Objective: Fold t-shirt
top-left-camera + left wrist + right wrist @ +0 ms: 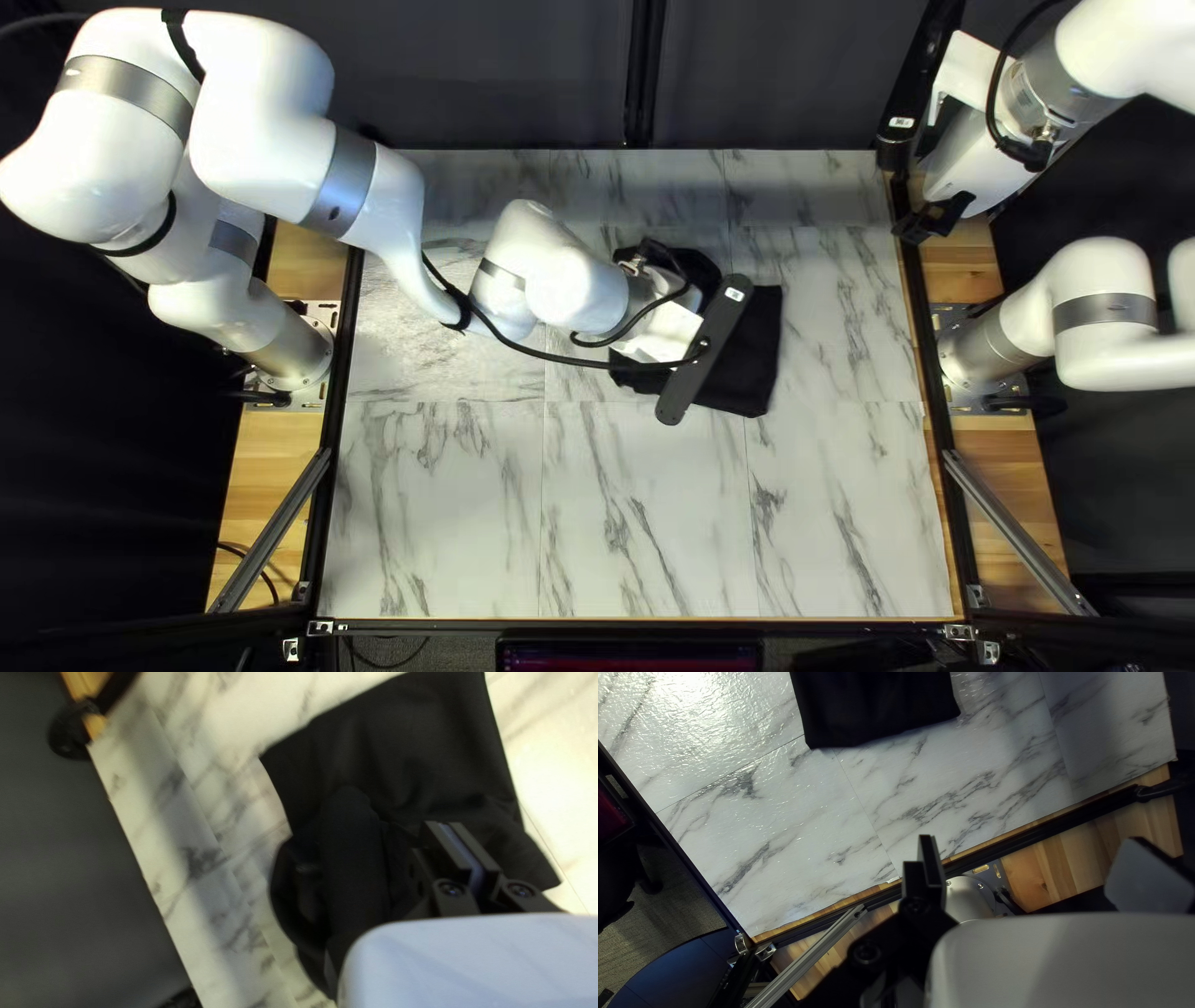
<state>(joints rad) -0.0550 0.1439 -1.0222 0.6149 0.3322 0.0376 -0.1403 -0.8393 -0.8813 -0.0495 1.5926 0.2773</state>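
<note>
Dark curtain (523, 65) backs the marble-patterned table (560, 513), where the black t-shirt (747, 359) lies folded small, right of centre. The left gripper (455, 835) is closed low over the shirt's left side, though whether it pinches cloth is unclear, and it should probably lay any fold flat and square. The right gripper (1027, 851) hangs wide open and empty by the right edge.

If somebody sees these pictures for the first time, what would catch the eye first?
A black t-shirt, folded small, lies on the marble table, right of centre in the top left view. My left arm reaches over it, with the left hand shut, down at the cloth. My right hand hangs open over the wooden strip beside the table.
</note>
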